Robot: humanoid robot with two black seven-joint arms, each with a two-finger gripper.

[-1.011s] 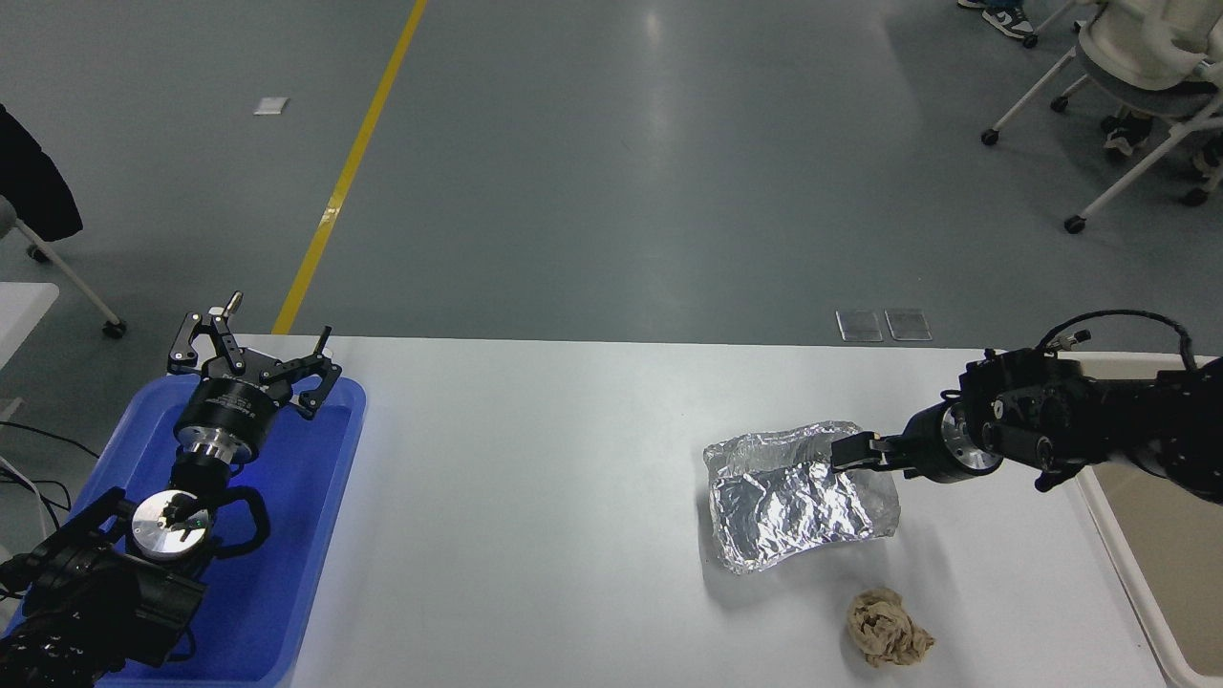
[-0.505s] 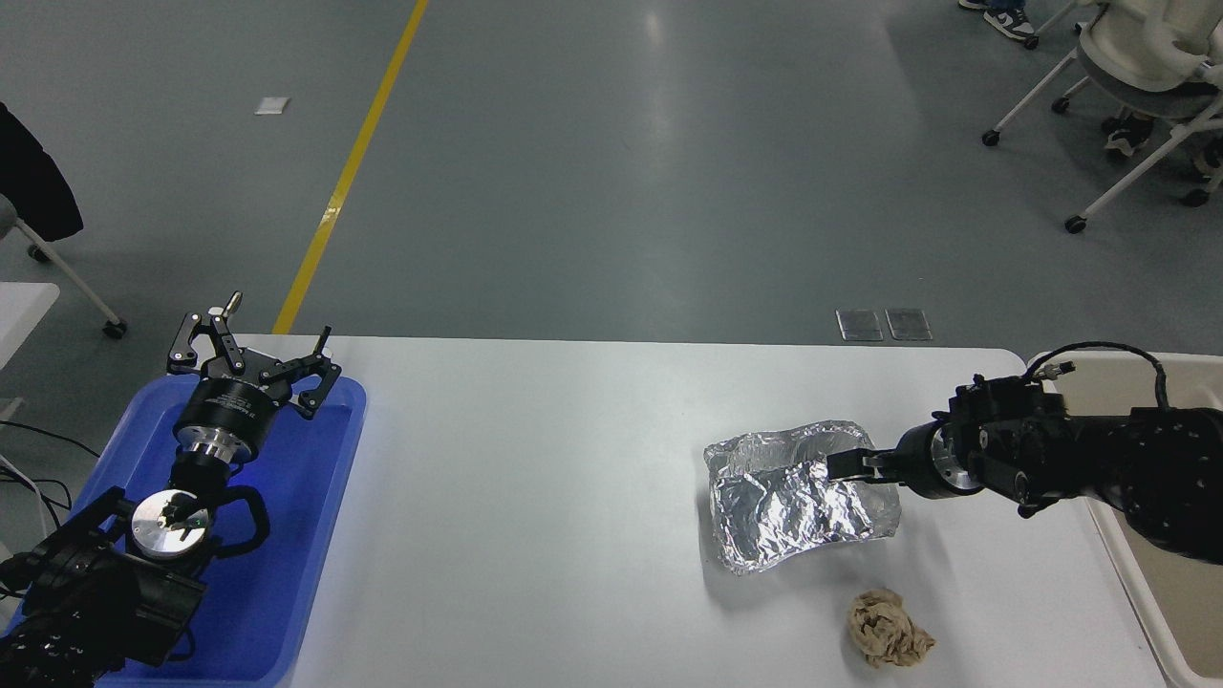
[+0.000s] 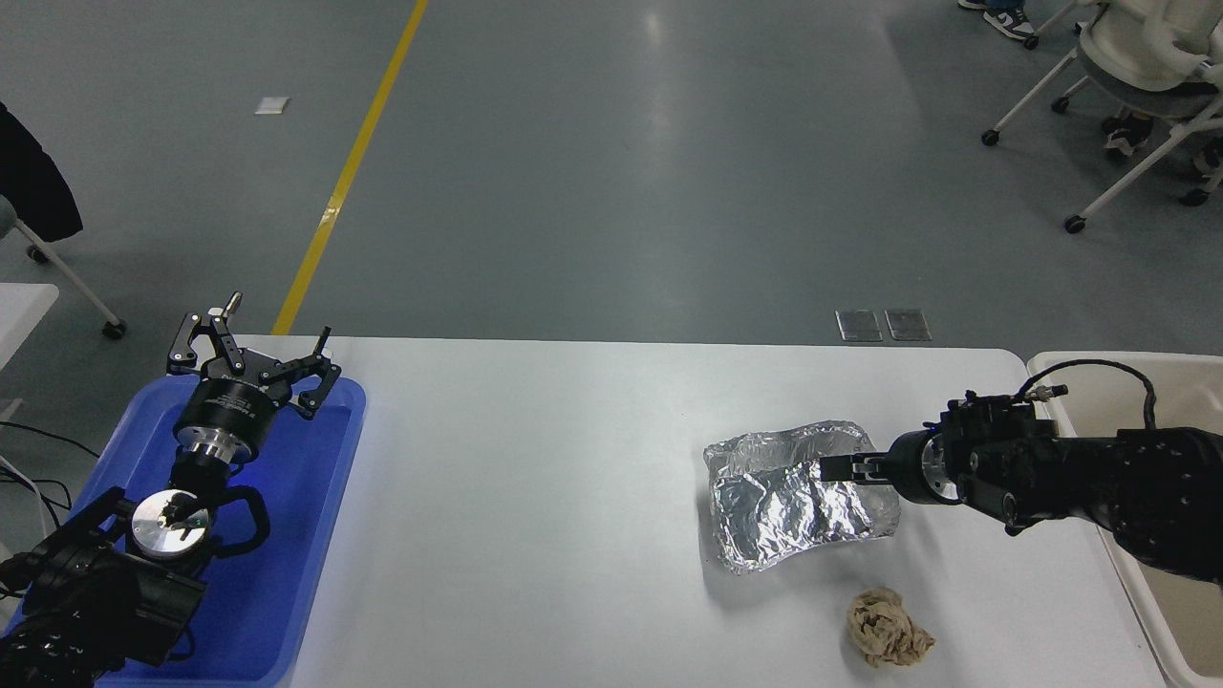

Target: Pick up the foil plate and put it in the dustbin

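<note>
Foil plate (image 3: 798, 497) flat on table, right hand (image 3: 833, 468) over its right rim, grip state unclear.

A blue plastic tray (image 3: 287, 573) sits at the left end of the white tabletop (image 3: 535, 516). A crumpled tan paper ball (image 3: 887, 627) lies near the front edge, and wheeled chairs (image 3: 1127, 86) stand on the grey floor beyond.

A grey floor behind the white table (image 3: 535, 497)

A yellow line (image 3: 349, 167) crosses the floor beyond the table's left end; wheeled chairs (image 3: 1127, 86) stand beyond its right end.
</note>
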